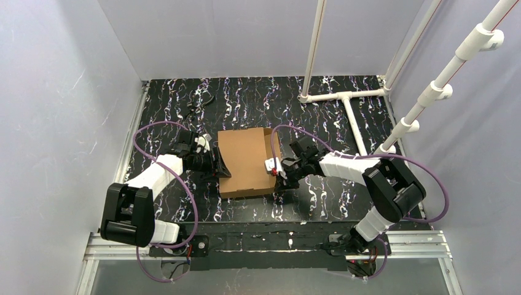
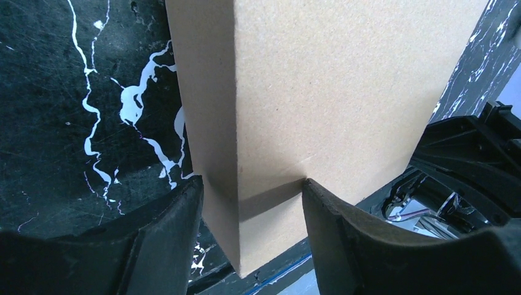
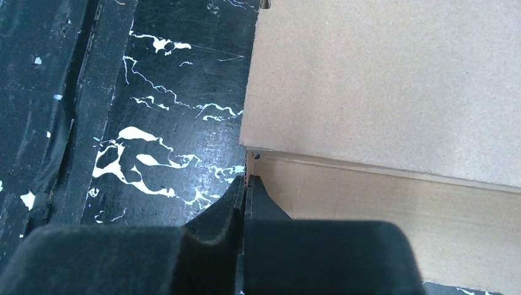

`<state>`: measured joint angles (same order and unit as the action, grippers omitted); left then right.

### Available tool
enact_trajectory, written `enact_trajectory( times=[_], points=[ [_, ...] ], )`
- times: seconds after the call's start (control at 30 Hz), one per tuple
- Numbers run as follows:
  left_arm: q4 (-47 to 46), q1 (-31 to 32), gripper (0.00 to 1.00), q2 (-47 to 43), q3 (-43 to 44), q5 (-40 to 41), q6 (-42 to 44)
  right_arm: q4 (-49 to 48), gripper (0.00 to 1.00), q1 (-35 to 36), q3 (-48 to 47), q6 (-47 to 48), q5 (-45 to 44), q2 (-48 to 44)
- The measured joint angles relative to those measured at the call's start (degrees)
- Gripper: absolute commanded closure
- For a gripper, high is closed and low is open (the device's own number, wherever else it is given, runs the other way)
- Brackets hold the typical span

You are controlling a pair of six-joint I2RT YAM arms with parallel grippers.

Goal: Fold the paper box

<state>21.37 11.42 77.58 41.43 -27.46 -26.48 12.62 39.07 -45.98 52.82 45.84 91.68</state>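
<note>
The paper box (image 1: 247,163) is a brown cardboard mailer lying flat in the middle of the table with its lid down. My left gripper (image 1: 216,165) is at its left edge. In the left wrist view the gripper (image 2: 252,184) is partly open and straddles the box's (image 2: 319,86) folded edge, one fingertip on the side wall and the other on the top face. My right gripper (image 1: 278,173) is at the box's right front corner. In the right wrist view it (image 3: 247,184) is shut on the thin upright edge of a side wall of the box (image 3: 393,80).
The table (image 1: 319,203) is black marbled. A white pipe frame (image 1: 344,98) stands at the back right, with a slanted pipe (image 1: 442,86) along the right wall. A dark cable (image 1: 203,98) lies at the back left. A metal rail (image 1: 264,243) runs along the near edge.
</note>
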Motion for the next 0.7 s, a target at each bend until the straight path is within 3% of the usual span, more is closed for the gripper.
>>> enact_trajectory(
  times=[0.2,0.5,0.7],
  points=[
    [-0.48,-0.04,0.42,0.66,0.0,-0.61,-0.2,2.34,0.99,3.02,-2.05,-0.52,-4.44,-0.22],
    [-0.83,-0.15,0.42,0.66,0.0,-0.66,-0.46,13.68,0.97,7.87,-11.96,-1.62,-13.25,3.5],
    [-0.81,-0.15,0.41,0.66,0.0,-0.59,-0.57,18.36,0.6,9.22,-15.43,-1.66,-15.8,5.4]
  ],
)
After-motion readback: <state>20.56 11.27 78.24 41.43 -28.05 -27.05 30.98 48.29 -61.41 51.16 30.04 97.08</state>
